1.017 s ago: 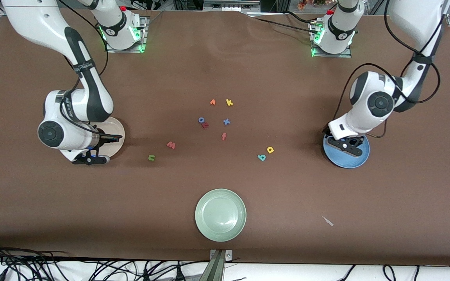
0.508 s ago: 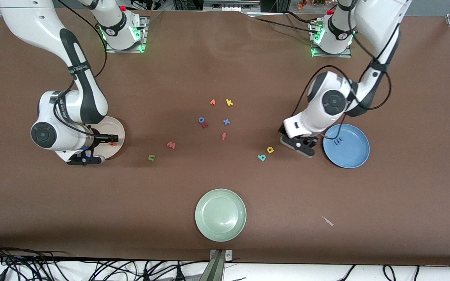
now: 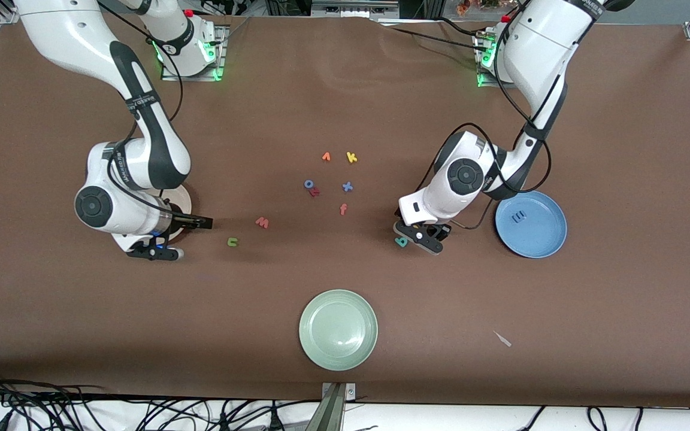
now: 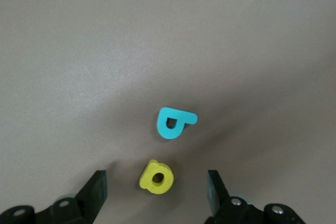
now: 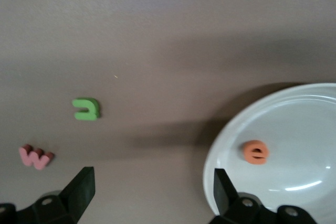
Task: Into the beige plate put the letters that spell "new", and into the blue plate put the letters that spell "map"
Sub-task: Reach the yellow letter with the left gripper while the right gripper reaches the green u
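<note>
My left gripper (image 3: 420,234) hangs open low over the yellow "a" (image 4: 156,177), which lies between its fingers untouched. The teal "p" (image 4: 173,123) lies just past it (image 3: 402,242). The blue "m" (image 3: 519,216) rests in the blue plate (image 3: 542,236). My right gripper (image 3: 174,238) is open and empty at the edge of the beige plate (image 5: 220,140), which my arm mostly covers in the front view. The orange "e" (image 5: 256,152) lies in that plate. The green "n" (image 3: 232,242) and pinkish "w" (image 3: 262,222) lie on the table beside it.
A pale green plate (image 3: 338,329) sits near the front edge. Mid-table lie an orange "v" (image 3: 326,157), yellow "k" (image 3: 351,157), blue "o" (image 3: 308,184) touching a dark red letter (image 3: 315,192), blue "x" (image 3: 347,187) and orange "f" (image 3: 343,209).
My left arm swung from over the blue plate, leaving the "m" there, to over the "a" and "p". My right gripper opened, dropped the "e" in the beige plate and shifted toward the "n".
</note>
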